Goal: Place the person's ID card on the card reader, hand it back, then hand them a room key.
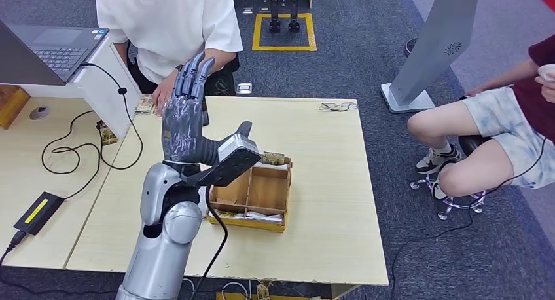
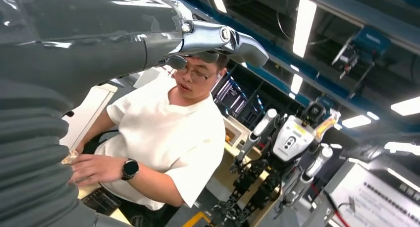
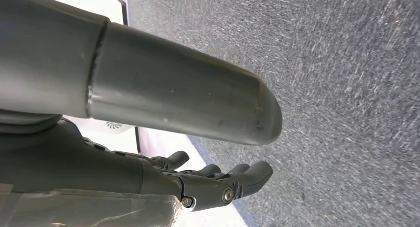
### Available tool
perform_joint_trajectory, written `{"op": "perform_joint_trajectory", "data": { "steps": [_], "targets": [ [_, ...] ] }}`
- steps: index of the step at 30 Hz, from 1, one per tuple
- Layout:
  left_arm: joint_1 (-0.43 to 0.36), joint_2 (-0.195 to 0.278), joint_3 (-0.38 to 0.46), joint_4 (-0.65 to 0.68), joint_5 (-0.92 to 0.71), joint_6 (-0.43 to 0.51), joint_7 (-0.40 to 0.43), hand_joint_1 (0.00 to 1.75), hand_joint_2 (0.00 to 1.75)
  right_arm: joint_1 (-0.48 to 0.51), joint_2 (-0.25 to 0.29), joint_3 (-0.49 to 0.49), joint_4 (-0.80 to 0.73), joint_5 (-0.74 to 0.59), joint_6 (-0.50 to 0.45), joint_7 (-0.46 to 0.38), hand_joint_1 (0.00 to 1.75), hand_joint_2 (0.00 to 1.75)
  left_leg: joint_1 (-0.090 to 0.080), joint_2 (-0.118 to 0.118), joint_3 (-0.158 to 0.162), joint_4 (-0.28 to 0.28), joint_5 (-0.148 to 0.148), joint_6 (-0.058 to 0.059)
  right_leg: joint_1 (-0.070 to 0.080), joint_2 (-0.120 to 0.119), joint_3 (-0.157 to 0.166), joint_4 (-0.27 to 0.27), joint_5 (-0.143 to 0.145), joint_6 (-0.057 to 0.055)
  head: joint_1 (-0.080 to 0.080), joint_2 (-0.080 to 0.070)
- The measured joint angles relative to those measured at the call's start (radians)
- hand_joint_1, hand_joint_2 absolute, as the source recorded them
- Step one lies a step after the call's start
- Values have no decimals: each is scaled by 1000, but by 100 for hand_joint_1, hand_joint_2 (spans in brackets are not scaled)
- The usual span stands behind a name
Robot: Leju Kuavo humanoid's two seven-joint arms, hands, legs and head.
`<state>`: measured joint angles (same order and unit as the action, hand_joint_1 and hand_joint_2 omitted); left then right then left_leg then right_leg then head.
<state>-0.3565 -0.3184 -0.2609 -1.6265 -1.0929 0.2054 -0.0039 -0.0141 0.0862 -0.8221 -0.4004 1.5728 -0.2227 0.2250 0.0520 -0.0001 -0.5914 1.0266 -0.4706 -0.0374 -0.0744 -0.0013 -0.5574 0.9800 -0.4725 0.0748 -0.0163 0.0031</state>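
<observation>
Grey and dark, our left robot hand point(image 1: 185, 110) stands raised in the left middle of the head view, palm toward the person in the white shirt point(image 1: 171, 18), fingers straight, close side by side and pointing up. We see nothing between them, so we read it as empty and unclenched. In the left wrist view one dark finger arches over the frame while the person leans in behind it. The silver forearm rises steeply from the lower left of the head view, elbow bent, wrist cocked back.

Our right robot hand point(image 3: 218, 180) hangs over grey carpet in its wrist view, fingers loosely curled and apart, gripping nothing.

Just beyond the raised hand, the person's hand point(image 1: 162, 93) rests at the far edge of the pale wooden surface point(image 1: 327, 182), beside some small thing we cannot make out; it may be the ID card, but we cannot tell. We cannot pick out the card reader either. A wooden compartment box point(image 1: 255, 195) sits just right of our forearm, with flat pieces along its near edge, possibly room keys.

Whether this is a gesture to the person or part of an exchange at the far edge, receiving or returning the card, is unclear. The next move is unclear too: it may call for lowering the hand, toward the person's hand or back toward our own side, or reaching into the box for a key.
</observation>
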Motion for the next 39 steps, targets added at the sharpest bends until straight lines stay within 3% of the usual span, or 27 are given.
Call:
{"op": "perform_joint_trajectory", "data": {
  "steps": [10,14,22,27,39],
  "targets": [
    [95,28,31,-100,92,72,-36,0,175,10,6,-4,-19,0,6,21,0,0,0,0,0,0,0,0,0,0,0,0,0,0,0,0],
    [184,52,48,-163,106,121,-60,0,175,21,21,-8,-44,0,15,32,0,0,0,0,0,0,0,0,0,0,0,0,0,0,0,0],
    [268,70,76,-212,193,182,-121,0,175,32,37,-22,-77,0,23,42,0,0,0,0,0,0,0,0,0,0,0,0,0,0,0,0],
    [327,76,93,-234,240,197,-161,0,175,39,50,-40,-102,0,25,45,0,0,0,0,0,0,0,0,0,0,0,0,0,0,0,0],
    [413,77,96,-265,245,210,-166,0,175,47,79,-76,-141,0,33,60,0,0,0,0,0,0,0,0,0,0,0,0,0,0,0,0]
  ]
}}
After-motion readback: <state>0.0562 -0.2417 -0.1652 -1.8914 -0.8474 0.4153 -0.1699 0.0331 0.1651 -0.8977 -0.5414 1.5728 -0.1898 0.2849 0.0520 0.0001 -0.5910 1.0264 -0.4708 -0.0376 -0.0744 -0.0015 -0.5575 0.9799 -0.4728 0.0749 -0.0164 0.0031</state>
